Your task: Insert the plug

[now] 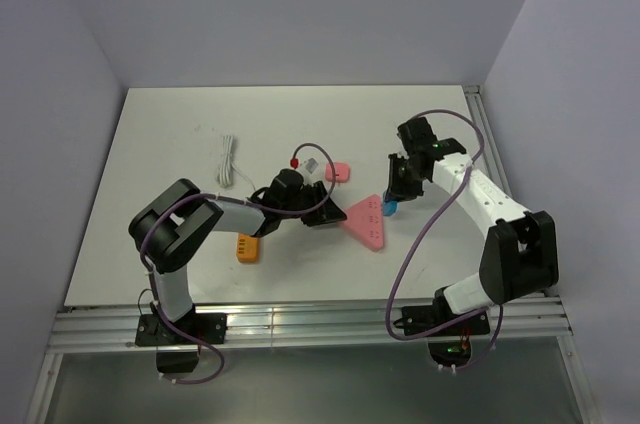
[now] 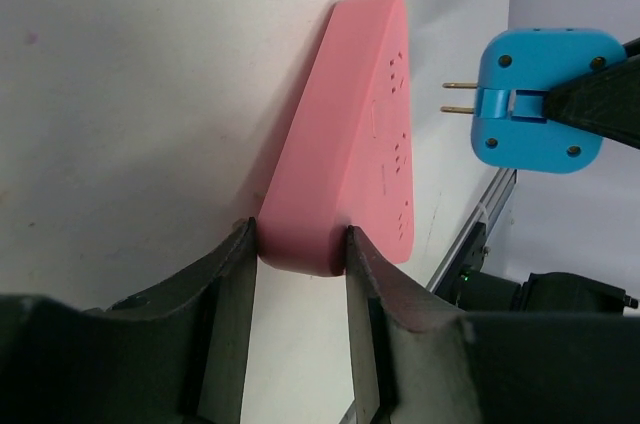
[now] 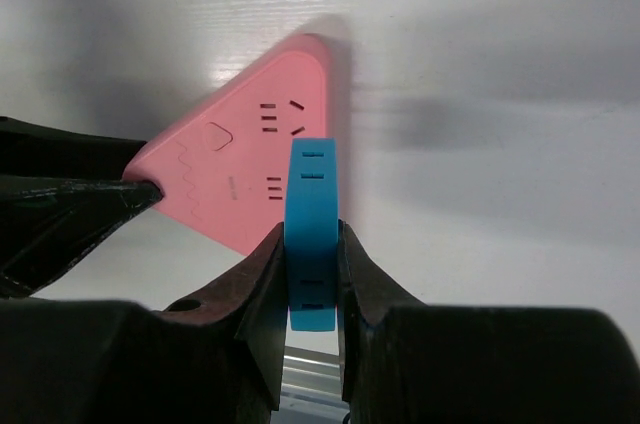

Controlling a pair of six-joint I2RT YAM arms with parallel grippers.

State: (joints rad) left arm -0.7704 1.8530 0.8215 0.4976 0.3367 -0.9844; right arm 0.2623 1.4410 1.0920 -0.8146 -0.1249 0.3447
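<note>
The blue plug's prongs show only in the left wrist view: two metal pins on the plug (image 2: 540, 99), pointing at the pink socket block (image 2: 345, 159) with a gap between. The right wrist view shows the right gripper (image 3: 311, 244) pinching the plug edge-on over the block's slotted face. The left gripper (image 2: 299, 234) clamps the block's narrow corner. From above, an orange box (image 1: 247, 246), a white cable (image 1: 228, 159) and a pink square plug (image 1: 338, 171) lie leftward on the table (image 1: 180, 144), well apart from the blue plug; a side rail (image 1: 482, 129) runs close behind the right arm.

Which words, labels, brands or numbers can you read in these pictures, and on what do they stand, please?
None can be read.
A tiny mark on the pink socket block is too blurred to read; the blue plug shows only slots.
</note>
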